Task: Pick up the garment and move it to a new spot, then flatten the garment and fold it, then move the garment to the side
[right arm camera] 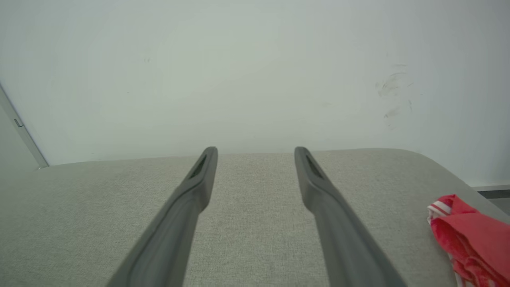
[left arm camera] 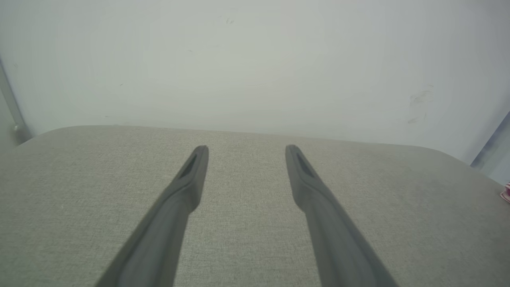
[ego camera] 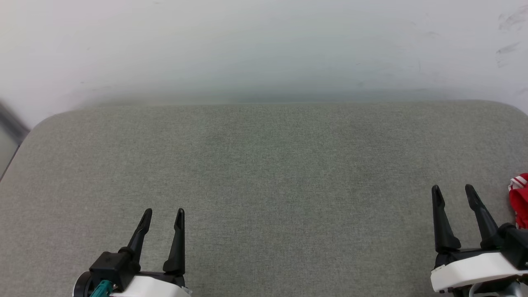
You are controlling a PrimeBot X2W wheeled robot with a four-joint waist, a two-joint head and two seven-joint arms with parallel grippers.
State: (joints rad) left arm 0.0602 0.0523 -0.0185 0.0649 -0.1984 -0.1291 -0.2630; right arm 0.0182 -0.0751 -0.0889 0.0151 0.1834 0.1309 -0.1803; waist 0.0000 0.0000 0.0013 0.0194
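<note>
The garment (ego camera: 519,201) is a bunched red cloth with red-white striped trim, lying at the far right edge of the grey padded surface (ego camera: 264,165), mostly cut off by the head view's edge. In the right wrist view the garment (right arm camera: 468,235) sits to the lower right of the fingers. A sliver of it (left arm camera: 506,193) shows at the right edge of the left wrist view. My right gripper (ego camera: 453,189) is open, just left of the garment and apart from it. My left gripper (ego camera: 163,212) is open over bare fabric at the lower left.
A pale wall (ego camera: 264,45) rises right behind the padded surface's far edge. The surface has rounded far corners, and a dark gap (ego camera: 10,123) shows beyond its far left corner. Scuff marks (right arm camera: 392,91) mark the wall at the right.
</note>
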